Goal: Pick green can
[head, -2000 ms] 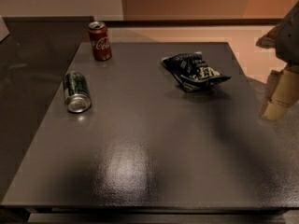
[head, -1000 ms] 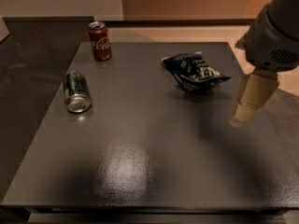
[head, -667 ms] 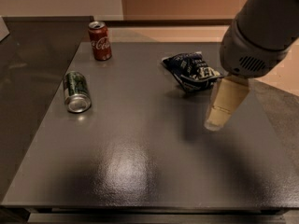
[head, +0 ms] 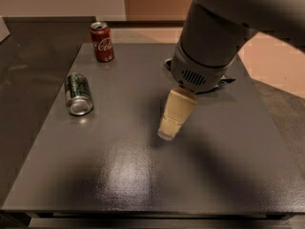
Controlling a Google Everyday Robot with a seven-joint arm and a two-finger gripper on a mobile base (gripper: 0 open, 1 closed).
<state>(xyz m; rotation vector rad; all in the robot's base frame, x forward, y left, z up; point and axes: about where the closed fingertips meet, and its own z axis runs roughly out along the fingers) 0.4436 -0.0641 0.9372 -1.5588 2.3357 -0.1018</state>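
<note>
Dark table: green can lies on its side, red can upright behind it, gripper hovering to its right.

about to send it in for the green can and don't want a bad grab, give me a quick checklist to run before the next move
1. Target in sight: ok. The green can lies on its side near the left edge of the table, fully visible.
2. Gripper lined up with it: not ok. The gripper is at mid-table, well to the right of the green can.
3. Path across: ok. No object lies between the two.
4. Look-alike kept apart: ok. The red can stands upright farther back, not touching the green can.
5. Gripper height over the table: cannot tell.
6. Can held: not ok. Nothing touches it yet.
</note>
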